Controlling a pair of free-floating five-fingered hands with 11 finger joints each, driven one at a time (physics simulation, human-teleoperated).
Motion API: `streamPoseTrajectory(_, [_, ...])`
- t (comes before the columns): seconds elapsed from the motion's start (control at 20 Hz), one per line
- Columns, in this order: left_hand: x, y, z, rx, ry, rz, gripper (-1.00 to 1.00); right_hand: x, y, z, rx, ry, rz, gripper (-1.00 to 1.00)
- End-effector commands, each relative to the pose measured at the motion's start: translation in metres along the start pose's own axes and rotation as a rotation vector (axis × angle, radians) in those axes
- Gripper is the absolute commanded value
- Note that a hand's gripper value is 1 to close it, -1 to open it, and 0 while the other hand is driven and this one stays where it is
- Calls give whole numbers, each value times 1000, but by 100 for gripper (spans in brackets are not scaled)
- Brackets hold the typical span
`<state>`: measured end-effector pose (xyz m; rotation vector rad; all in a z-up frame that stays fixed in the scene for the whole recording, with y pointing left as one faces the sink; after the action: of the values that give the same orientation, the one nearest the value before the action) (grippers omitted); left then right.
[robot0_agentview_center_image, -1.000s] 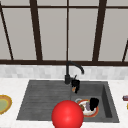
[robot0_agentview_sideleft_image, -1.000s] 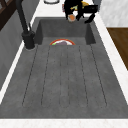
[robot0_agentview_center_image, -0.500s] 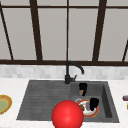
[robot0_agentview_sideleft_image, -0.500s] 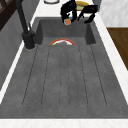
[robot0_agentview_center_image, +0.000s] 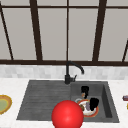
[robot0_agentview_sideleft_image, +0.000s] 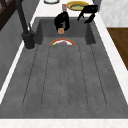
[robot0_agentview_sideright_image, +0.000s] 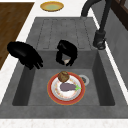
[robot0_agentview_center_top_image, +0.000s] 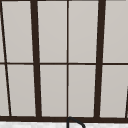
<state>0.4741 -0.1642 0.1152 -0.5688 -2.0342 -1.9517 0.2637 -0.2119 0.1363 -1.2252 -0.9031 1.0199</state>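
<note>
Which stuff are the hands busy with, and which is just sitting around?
Busy with: left hand pinching a small tan piece; right hand beside it; red-rimmed plate with eggplant and brown lump.
Sitting around: yellow bowl; faucet; red ball.

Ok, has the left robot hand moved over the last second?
Yes. In the left side view the left robot hand, pinching a small item, has shifted toward the faucet and down toward the plate.
</note>
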Motion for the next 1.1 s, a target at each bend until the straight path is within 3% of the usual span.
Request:
streamPoseTrajectory(0.0, [-25, -22, 6, 0, 0, 0, 100, 0, 0, 0, 0, 0, 0, 0])
streamPoseTrajectory(0.25, [-39, -60, 6, -5, 2, -6, 100, 0, 0, 0, 0, 0, 0, 0])
streamPoseTrajectory(0.45, [-67, -83, 9, -27, -1, -16, 100, 0, 0, 0, 0, 0, 0, 0])
streamPoseTrajectory(0.6, [-82, -102, 11, -23, -11, -51, 100, 0, 0, 0, 0, 0, 0, 0])
streamPoseTrajectory(0.75, [-94, -118, 10, -46, -6, -60, 100, 0, 0, 0, 0, 0, 0, 0])
streamPoseTrajectory(0.95, [-118, -125, 4, -9, -6, -186, 100, 0, 0, 0, 0, 0, 0, 0])
streamPoseTrajectory(1.05, [-116, -132, 0, -9, -7, -215, 100, 0, 0, 0, 0, 0, 0, 0])
